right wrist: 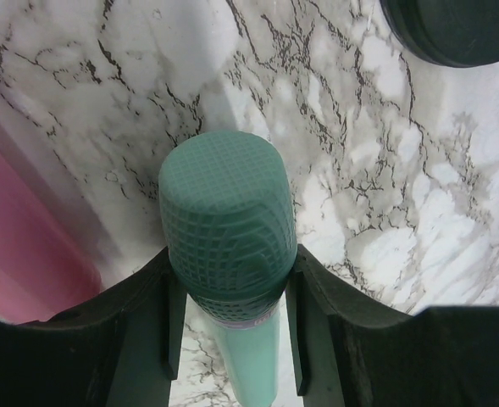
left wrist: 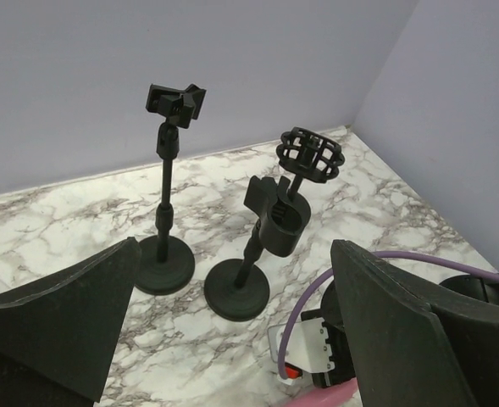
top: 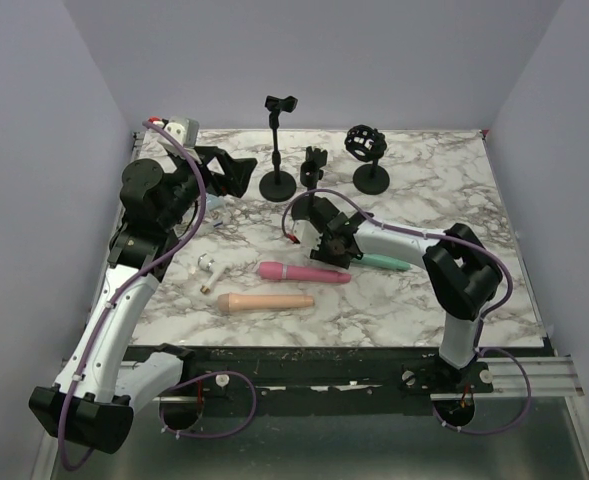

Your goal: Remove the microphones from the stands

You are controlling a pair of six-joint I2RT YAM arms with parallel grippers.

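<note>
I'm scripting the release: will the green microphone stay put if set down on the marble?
Likely rolls: the green microphone looks round and smooth, with no flat side showing. Probably rigid: it runs straight between the fingers without sagging. The textured head may slip less than the handle.

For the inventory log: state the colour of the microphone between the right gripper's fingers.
The microphone is teal green, head grid-textured; clearest in the right wrist view.

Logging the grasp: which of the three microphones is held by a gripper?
The green microphone, clamped in the right gripper; the pink microphone and peach microphone lie free on the table.
</note>
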